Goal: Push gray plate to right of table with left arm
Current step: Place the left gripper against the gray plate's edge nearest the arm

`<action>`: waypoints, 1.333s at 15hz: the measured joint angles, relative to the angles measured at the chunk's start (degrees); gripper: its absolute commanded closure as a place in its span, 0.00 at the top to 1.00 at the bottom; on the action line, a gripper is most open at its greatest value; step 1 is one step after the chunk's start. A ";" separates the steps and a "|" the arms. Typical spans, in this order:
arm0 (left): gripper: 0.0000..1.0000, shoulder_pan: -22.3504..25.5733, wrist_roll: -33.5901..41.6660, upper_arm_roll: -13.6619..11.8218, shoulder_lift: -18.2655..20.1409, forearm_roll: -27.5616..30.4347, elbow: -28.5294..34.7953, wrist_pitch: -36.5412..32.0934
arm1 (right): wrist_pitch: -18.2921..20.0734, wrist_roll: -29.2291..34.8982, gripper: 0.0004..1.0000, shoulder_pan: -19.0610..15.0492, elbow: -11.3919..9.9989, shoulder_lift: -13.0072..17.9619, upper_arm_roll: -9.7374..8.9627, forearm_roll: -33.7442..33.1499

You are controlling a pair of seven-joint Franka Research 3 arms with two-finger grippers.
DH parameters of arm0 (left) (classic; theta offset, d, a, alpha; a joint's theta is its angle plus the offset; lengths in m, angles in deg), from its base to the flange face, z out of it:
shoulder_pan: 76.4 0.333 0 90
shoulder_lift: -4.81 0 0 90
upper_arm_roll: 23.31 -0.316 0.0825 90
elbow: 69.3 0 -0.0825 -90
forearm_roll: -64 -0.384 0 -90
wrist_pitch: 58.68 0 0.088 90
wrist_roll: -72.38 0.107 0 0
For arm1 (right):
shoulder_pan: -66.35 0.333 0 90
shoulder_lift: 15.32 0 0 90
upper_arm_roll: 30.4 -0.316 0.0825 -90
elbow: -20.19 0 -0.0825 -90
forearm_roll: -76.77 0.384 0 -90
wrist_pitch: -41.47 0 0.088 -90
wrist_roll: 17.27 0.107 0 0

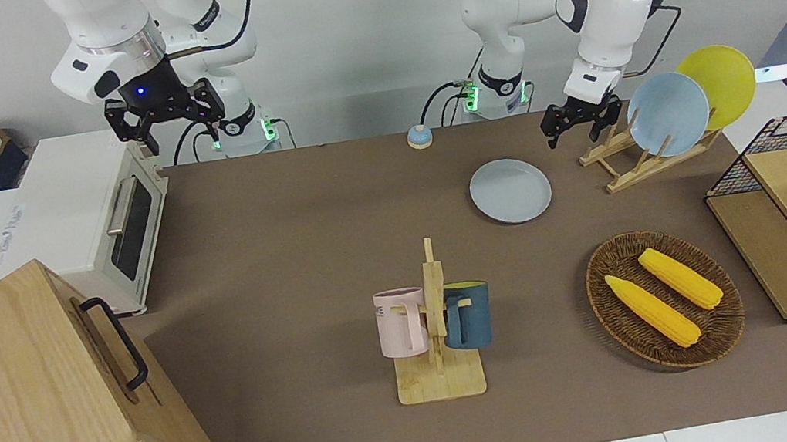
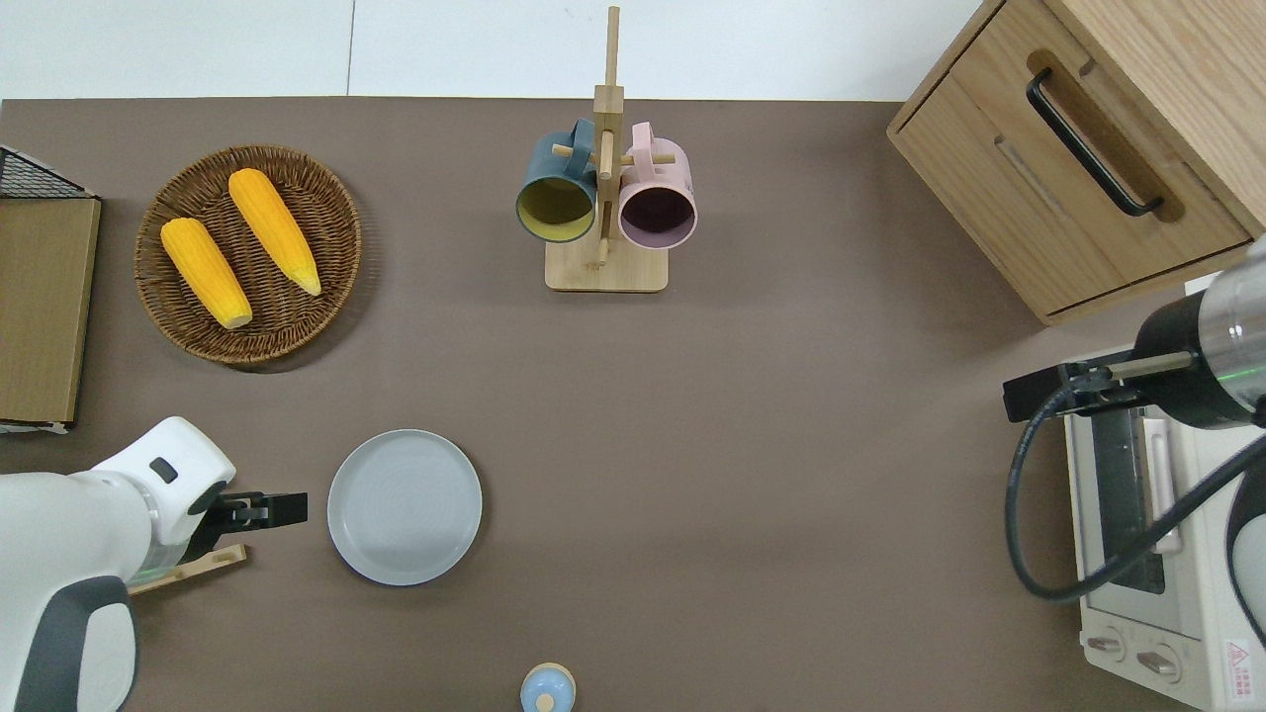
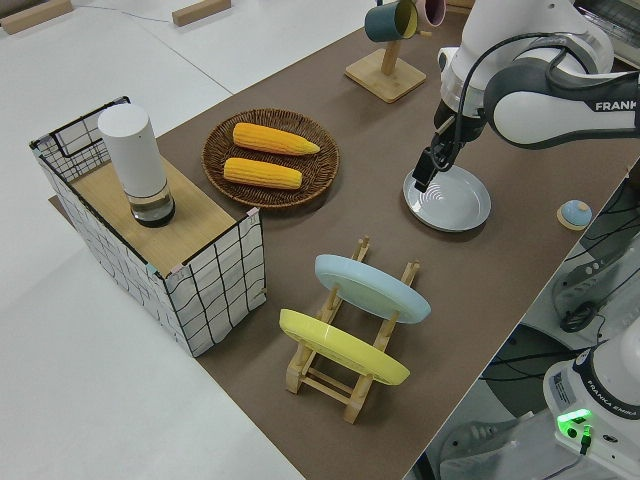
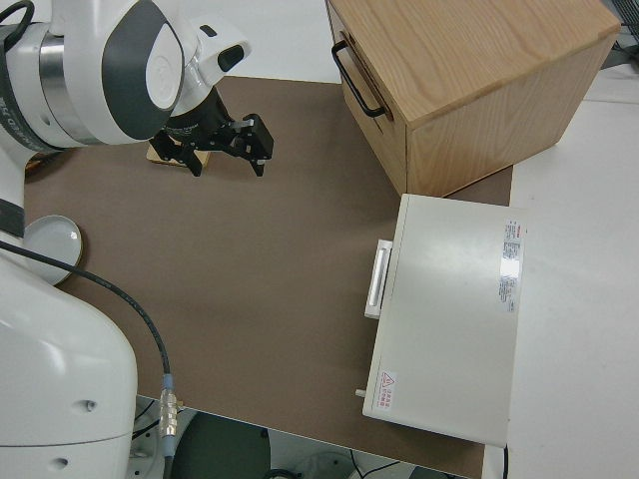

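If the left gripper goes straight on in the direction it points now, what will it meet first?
Probably the gray plate. In the overhead view the left gripper points toward its rim from the left arm's end, close by. Its height over the table is unclear.

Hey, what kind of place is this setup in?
Probably a robotics lab staged as a kitchen: two white arms bolted at one table, with a toaster oven, a mug rack and a gray plate.

Front camera faces robots across table [image 1: 298, 212]; overhead looks straight down; both share mug rack [image 2: 605, 178] at 12 o'clock overhead.
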 measured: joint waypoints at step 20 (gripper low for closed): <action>0.59 -3.45 -0.32 0.39 -10.50 0.07 11.39 22.03 | 0.00 0.00 0.98 0.00 0.00 0.00 0.00 0.00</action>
